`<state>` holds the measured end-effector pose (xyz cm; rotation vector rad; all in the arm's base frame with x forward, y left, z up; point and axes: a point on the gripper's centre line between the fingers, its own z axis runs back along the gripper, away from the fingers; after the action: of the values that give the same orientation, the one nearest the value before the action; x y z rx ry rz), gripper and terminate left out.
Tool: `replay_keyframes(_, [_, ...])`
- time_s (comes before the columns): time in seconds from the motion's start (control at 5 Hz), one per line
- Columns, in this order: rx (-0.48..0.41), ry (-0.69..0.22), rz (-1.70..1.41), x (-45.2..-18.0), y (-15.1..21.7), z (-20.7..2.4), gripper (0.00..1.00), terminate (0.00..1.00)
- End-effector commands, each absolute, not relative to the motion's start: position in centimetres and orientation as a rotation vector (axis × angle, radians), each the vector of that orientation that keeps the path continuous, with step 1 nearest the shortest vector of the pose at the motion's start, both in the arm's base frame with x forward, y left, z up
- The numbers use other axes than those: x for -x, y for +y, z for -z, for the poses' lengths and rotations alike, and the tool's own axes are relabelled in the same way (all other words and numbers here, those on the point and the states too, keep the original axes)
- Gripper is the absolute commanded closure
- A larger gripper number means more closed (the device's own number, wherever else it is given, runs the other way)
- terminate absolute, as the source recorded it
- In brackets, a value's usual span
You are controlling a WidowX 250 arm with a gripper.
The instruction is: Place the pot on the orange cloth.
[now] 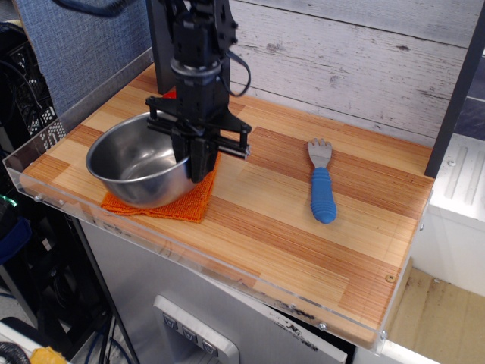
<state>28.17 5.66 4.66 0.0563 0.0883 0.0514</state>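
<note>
Pot point(136, 161) on orange cloth point(189, 202); end effector point(195, 163) clenched on pot's right rim.

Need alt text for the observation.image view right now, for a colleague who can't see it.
A black gripper holds the right rim of a steel pot sitting on an orange cloth at the wooden table's left end. A blue-handled fork lies right.

Pot point(140, 163) on orange cloth point(184, 203), fingers point(198, 161) at rim

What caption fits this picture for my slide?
Gripper holds the pot's rim, setting it on the orange cloth.
</note>
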Motion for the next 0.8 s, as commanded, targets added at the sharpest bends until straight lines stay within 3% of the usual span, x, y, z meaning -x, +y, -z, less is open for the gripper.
replay_keyframes(0.0, [-0.089,0.102,-0.066,-28.3,6.9,-4.5,1.00,0.00])
replay_keyframes(0.2, [-0.081,0.111,-0.064,-28.3,6.5,-4.6,0.00,0.00])
replay_keyframes(0.6, [-0.092,0.068,-0.028,-28.3,6.0,-6.0,0.00,0.00])
